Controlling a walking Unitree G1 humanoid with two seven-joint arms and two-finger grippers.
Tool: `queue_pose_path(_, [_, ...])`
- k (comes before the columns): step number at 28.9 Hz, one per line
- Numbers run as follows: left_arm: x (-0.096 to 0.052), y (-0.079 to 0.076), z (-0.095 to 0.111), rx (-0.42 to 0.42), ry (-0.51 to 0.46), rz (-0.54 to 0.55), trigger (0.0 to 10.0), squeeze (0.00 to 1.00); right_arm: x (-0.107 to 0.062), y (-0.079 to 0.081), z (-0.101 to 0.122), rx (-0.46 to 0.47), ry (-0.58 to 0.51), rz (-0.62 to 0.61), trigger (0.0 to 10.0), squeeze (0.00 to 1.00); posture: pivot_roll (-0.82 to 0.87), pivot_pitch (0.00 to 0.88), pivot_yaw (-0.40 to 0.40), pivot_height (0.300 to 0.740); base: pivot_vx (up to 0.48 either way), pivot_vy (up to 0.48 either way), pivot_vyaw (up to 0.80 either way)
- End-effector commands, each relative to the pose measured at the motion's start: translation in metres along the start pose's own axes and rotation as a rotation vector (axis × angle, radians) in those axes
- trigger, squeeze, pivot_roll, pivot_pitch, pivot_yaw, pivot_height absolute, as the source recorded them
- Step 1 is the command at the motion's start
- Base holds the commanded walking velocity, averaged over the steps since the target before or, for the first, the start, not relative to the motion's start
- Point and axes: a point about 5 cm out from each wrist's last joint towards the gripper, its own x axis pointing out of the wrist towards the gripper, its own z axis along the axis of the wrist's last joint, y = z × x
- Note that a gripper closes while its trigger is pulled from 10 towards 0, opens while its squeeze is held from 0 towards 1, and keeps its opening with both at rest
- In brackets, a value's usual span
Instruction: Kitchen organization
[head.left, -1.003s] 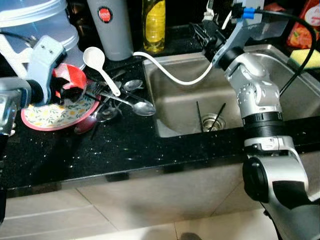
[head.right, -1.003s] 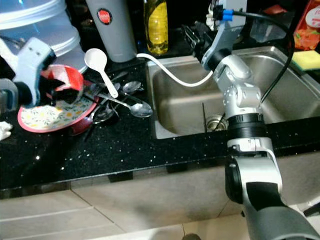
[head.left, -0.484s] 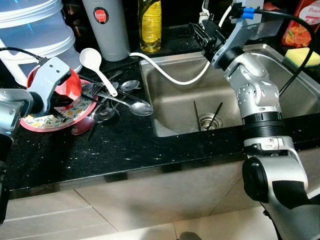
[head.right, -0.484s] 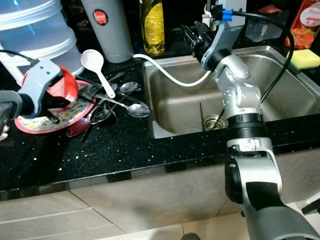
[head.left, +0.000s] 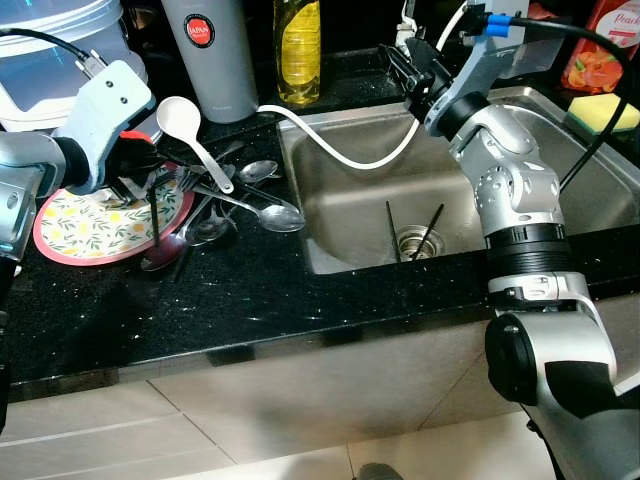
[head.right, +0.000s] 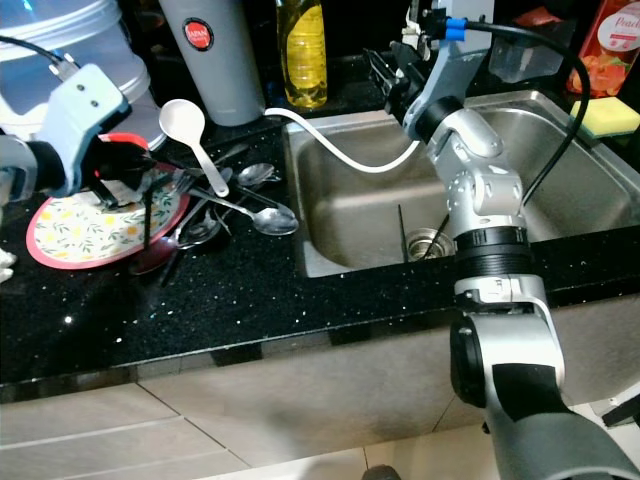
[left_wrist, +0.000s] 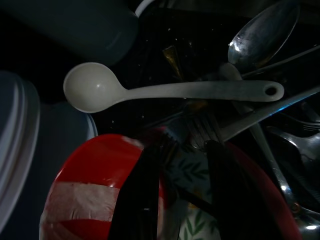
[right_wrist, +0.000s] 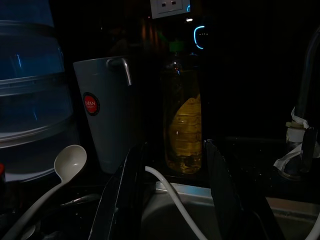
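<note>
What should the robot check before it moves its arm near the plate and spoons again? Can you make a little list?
1. Left gripper is over the flowery plate, by the red bowl: ok.
2. Is it really holding something? A thin dark stick hangs under it, but the grip is hidden: cannot tell.
3. Is the plate lying flat on the counter? ok.
4. Is the cutlery tidy? The white ladle lies across a messy heap of spoons and forks: not ok.
5. Right gripper is up behind the sink, fingers open, holding nothing: ok.
6. Is the sink clear? Two thin sticks stand at the drain: not ok.
</note>
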Motion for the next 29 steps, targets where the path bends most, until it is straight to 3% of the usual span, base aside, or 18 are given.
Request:
queue_pose_path(1, [-0.012,0.009,0.003,-0.007,0.009,0.028,10.0,0.00,0.001,0.003,0.002,-0.006,-0.005,0.013,10.0,0.00,0.02,0.010,0.056,0.740,0.000,0.000,0.00])
queue_pose_path(6, [-0.008,0.012,-0.013,-0.065,0.072,0.057,10.0,0.00,0.001,0.003,0.001,-0.006,-0.002,0.011,10.0,0.00,0.01,0.014,0.055,0.740,0.000,0.000,0.00])
queue_pose_path(10, [-0.005,0.013,-0.045,-0.135,0.168,0.074,10.0,0.00,0.001,0.002,0.001,-0.008,0.003,0.009,10.0,0.00,0.01,0.018,0.050,0.740,0.000,0.000,0.00])
queue_pose_path(20, [0.000,0.010,-0.063,-0.161,0.230,0.076,10.0,0.00,0.003,0.004,0.001,-0.007,0.002,0.017,10.0,0.00,0.01,0.017,0.043,0.740,0.000,0.000,0.00])
queue_pose_path(21, [0.001,0.013,-0.065,-0.142,0.242,0.110,0.8,0.00,0.003,0.004,0.002,-0.007,0.001,0.018,10.0,0.00,0.01,0.017,0.044,0.740,0.000,0.000,0.00])
queue_pose_path(22, [0.001,0.013,-0.065,-0.142,0.242,0.110,0.8,0.00,0.003,0.004,0.002,-0.007,0.001,0.018,10.0,0.00,0.01,0.017,0.044,0.740,0.000,0.000,0.00])
queue_pose_path(23, [0.001,0.014,-0.066,-0.130,0.245,0.118,0.0,0.00,0.003,0.005,0.002,-0.007,0.001,0.018,10.0,0.00,0.01,0.016,0.044,0.740,0.000,0.000,0.00])
queue_pose_path(29, [0.000,0.020,-0.056,-0.012,0.212,0.172,0.0,0.00,0.002,0.004,0.001,-0.005,-0.001,0.013,10.0,0.00,0.01,0.014,0.052,0.740,0.000,0.000,0.00])
